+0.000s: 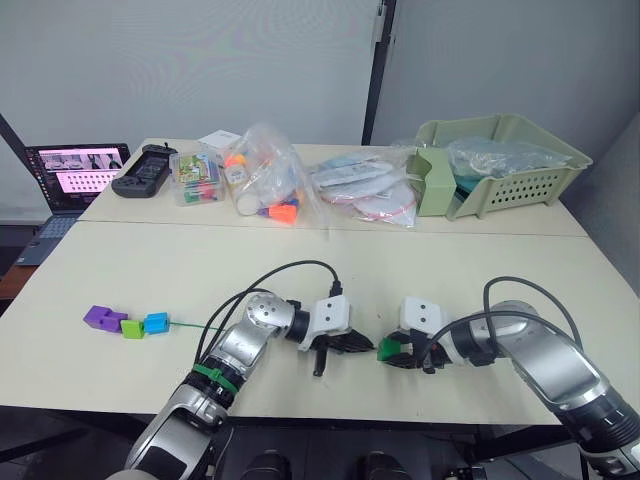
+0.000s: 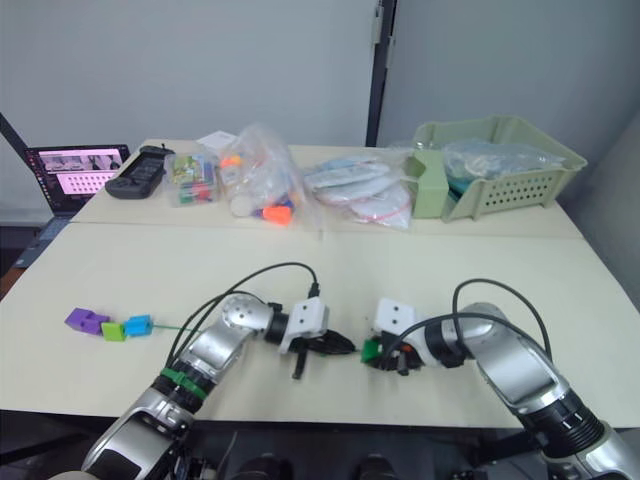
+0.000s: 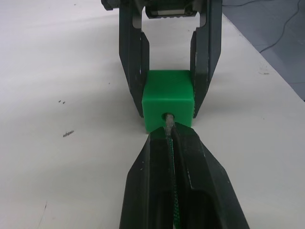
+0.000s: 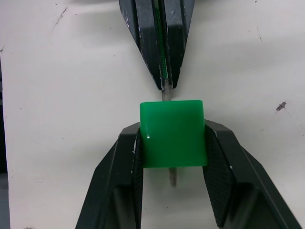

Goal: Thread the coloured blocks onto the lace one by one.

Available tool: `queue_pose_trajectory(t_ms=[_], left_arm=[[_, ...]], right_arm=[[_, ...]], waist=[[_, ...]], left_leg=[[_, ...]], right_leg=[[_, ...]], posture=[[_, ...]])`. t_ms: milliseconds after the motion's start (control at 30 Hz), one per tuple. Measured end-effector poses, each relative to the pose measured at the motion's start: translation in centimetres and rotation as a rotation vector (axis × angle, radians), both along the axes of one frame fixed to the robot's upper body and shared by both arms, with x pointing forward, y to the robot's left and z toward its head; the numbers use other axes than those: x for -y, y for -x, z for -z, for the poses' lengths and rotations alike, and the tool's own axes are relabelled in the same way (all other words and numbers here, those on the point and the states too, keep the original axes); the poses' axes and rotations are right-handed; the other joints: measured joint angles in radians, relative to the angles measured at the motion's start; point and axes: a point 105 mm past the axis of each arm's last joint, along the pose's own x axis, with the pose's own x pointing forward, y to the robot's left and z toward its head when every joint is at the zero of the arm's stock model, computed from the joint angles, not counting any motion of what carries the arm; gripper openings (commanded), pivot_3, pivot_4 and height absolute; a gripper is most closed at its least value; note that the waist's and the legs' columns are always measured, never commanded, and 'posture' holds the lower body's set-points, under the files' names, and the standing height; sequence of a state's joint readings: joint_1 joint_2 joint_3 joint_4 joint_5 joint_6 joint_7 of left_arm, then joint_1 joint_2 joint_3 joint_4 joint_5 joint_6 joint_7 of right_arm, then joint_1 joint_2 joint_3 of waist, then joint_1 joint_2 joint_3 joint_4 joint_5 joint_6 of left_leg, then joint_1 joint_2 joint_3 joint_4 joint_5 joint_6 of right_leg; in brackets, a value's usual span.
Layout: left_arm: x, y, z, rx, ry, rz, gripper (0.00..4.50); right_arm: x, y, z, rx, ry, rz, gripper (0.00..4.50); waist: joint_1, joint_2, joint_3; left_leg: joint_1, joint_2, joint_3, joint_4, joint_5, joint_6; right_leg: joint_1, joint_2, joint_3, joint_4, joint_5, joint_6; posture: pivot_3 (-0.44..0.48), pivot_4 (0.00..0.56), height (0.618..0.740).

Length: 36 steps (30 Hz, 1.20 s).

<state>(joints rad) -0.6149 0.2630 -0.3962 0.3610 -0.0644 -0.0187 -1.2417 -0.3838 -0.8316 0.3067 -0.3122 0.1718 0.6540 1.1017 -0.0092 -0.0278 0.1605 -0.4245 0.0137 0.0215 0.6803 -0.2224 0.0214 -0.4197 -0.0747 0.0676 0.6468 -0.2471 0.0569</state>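
Pinched between the pressed-together fingers of the left tool [image 3: 169, 138], the thin green lace [image 3: 174, 200] has its stiff grey tip entered in the dark green plastic cube [image 4: 172, 132], lower centre, clamped by the right tool [image 4: 172, 157] above the bench [image 1: 300, 270]. Misalignment could bend or jam the tip; a loosened clamp would drop the cube.

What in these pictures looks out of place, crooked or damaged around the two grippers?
Nothing stands out. The right gripper holds the dark green block squarely, and the left gripper pinches the lace; its grey tip passes straight through the block's hole. Four threaded blocks lie in a row.
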Motion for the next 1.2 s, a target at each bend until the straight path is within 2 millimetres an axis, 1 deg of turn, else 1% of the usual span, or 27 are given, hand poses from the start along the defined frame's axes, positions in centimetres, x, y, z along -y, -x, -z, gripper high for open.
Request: queue_pose_trajectory(t_ms=[133,333,500,667,767,933,1067,1133,1200], left_arm=[[1.0,0.0,0.1,-0.007,0.012,0.012,0.0],[1.5,-0.3,0.0,0.008,0.012,0.014,0.0],[1.4,-0.6,-0.2,-0.025,0.029,-0.01,1.64],[1.0,-0.5,-1.3,-0.01,0.046,-0.003,3.27],[0.6,-0.6,-1.7,0.001,0.034,0.0,3.29],[-0.8,-0.8,-2.6,0.018,0.01,-0.01,3.29],[-1.5,-0.7,-2.9,0.034,-0.005,-0.01,3.29],[-1.4,-0.6,-3.0,0.036,0.002,-0.004,3.29],[-1.3,-0.5,-2.9,0.035,0.002,0.0,3.29]], right_arm=[[0.0,0.0,0.0,0.001,0.001,0.001,1.18],[0.3,-0.1,0.0,0.0,0.008,0.01,1.18],[0.3,-0.1,0.0,0.002,0.006,0.01,1.18],[0.2,-0.1,0.0,0.003,0.005,0.008,1.18],[0.1,-0.1,0.0,0.004,0.002,0.005,1.18],[0.0,-0.1,0.0,0.007,0.003,0.002,1.18],[0.0,-0.2,-0.1,0.008,0.003,0.005,1.18],[-0.1,-0.3,-0.2,0.009,0.003,0.006,2.23],[-0.1,-0.5,-0.6,0.014,0.009,0.003,2.89]], waist=[[0.0,0.0,0.0],[0.006,0.0,0.0],[0.006,0.0,0.0],[0.006,0.0,0.0],[0.005,0.0,0.0],[-0.001,0.0,0.0],[-0.001,0.0,0.0],[-0.002,0.0,0.0],[-0.002,0.0,0.0]], left_leg=[[0.0,0.0,0.0,0.0,0.0,0.0],[0.0,0.0,0.0,0.001,0.0,0.0],[0.0,0.0,0.0,0.001,0.0,0.0],[0.0,0.0,0.0,0.001,0.0,0.0],[0.0,0.0,0.0,0.001,0.0,0.0],[0.0,0.0,0.0,0.0,0.0,0.0],[0.0,0.0,0.0,0.0,0.0,0.0],[0.0,0.0,0.0,0.0,0.0,0.0],[0.0,0.0,0.0,0.0,0.0,0.0]], right_leg=[[0.0,0.0,0.0,0.0,0.0,0.0],[0.001,0.0,0.0,-0.001,0.0,0.0],[0.001,0.0,0.0,0.0,0.0,0.0],[0.001,0.0,0.0,0.0,0.0,0.0],[0.001,0.0,0.0,0.0,0.0,0.0],[0.0,0.0,0.0,0.0,0.0,0.0],[0.0,0.0,0.0,0.0,0.0,0.0],[0.0,0.0,0.0,0.0,0.0,0.0],[0.0,0.0,0.0,0.0,0.0,0.0]], posture=[[0.0,0.15,0.734],[0.0,0.15,0.734],[0.0,0.15,0.734],[0.0,0.15,0.734],[0.0,0.15,0.734],[0.0,0.15,0.734],[0.0,0.15,0.734],[0.0,0.15,0.734],[0.0,0.15,0.734]])
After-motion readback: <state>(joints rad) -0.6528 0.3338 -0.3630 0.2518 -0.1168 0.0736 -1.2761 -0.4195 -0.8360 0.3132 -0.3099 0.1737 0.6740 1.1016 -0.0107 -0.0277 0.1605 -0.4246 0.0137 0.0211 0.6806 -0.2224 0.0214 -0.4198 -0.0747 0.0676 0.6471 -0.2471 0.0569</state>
